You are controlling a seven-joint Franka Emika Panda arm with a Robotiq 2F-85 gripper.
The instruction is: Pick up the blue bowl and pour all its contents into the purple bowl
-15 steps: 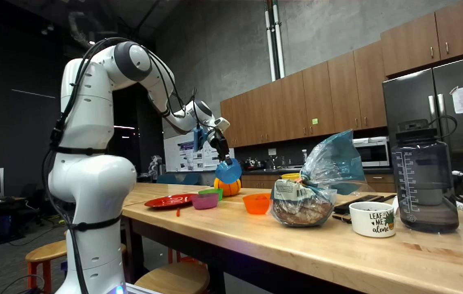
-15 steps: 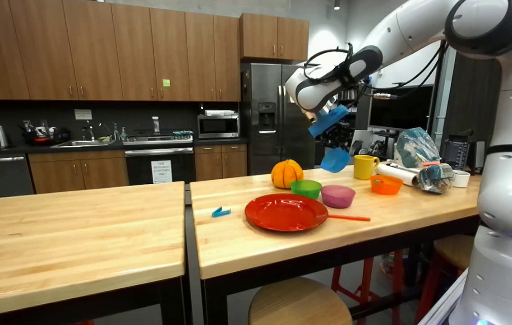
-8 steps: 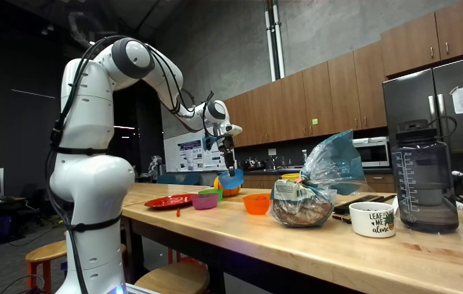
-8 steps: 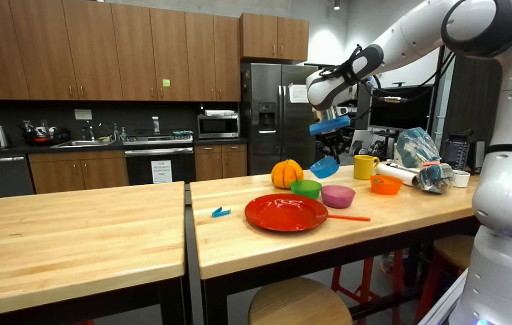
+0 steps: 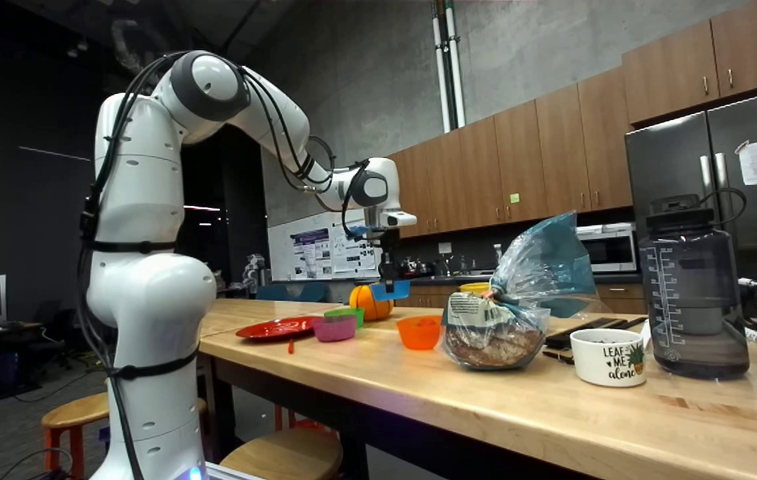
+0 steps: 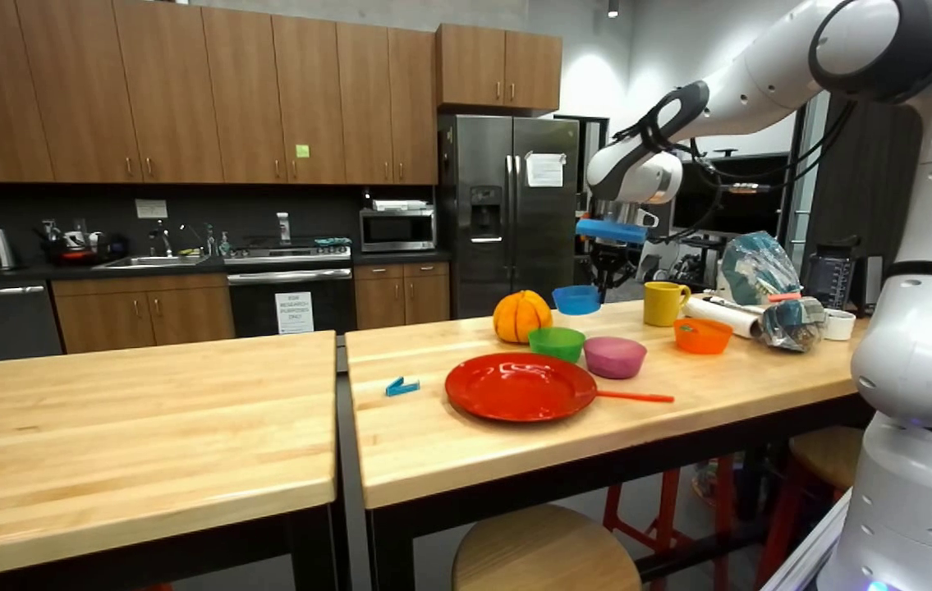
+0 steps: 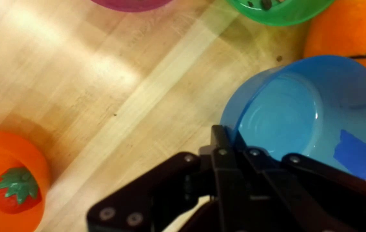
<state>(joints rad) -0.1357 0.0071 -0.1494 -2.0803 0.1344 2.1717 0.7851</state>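
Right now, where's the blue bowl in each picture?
In an exterior view: blue bowl, slightly below centre.
In an exterior view: blue bowl, right of centre.
Wrist view: blue bowl, right half, mid-height.
Shared landmark: green bowl, visible in all three views.

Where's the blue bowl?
Wrist view, right side: the blue bowl is held by its rim in the gripper, the green bowl above it in frame.

Open tabletop [image 7: 128, 103] beside orange bowl [image 6: 702, 341], pumpkin [image 6: 521, 318] near blue bowl [image 6: 576, 300]
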